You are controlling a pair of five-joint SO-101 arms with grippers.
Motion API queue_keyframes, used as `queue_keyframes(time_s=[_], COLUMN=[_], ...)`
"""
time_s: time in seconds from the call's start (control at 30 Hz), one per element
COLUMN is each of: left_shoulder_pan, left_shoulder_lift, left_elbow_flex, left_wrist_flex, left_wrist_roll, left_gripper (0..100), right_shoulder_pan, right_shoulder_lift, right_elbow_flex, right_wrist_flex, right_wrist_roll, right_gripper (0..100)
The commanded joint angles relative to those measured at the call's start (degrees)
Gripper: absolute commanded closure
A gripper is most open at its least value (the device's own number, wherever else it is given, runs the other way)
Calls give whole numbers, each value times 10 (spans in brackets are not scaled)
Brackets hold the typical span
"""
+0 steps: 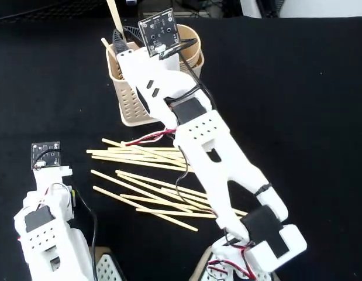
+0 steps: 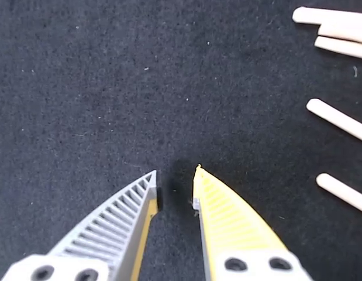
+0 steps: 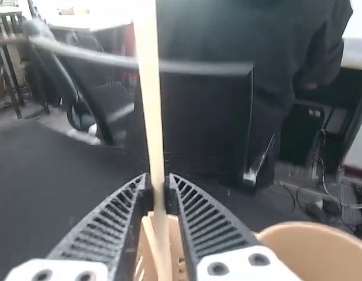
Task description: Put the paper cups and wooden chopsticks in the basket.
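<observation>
Right jaws clamp chopstick (image 3: pixel 150 117) over basket (image 1: pixel 134 105); black cloth (image 1: pixel 297 117); office chair (image 3: pixel 104 102) behind.

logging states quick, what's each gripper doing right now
Left gripper: slightly open, empty.
Right gripper: shut on a chopstick above the basket.

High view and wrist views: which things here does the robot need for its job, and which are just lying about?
For the job: basket, loose chopsticks, one chopstick in the right gripper.
Just there: black cloth, office chair behind the table.
</observation>
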Motion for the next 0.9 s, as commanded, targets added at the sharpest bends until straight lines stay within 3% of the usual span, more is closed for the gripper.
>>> queue_keyframes(time_s=[0.0,0.07,0.37,0.63,0.87], left_shoulder_pan=[5,5,5,5,5], left_shoulder_lift=[-11,-11,-11,-11,-11], left_elbow_flex=[-4,-4,-4,-4,-4], left_wrist_flex=[-7,-7,-8,-9,-9], left_wrist_roll=[-2,-2,-2,-2,-2], left_gripper=[884,884,884,884,884], right_shoulder_pan=[4,4,5,4,5], right_shoulder_lift=[-5,-8,-40,-182,-196], right_elbow_flex=[-12,-23,-155,-197,-148], right_wrist_flex=[61,114,273,570,799], right_wrist_roll=[-5,-6,-4,-3,114], right_gripper=[863,804,864,864,864])
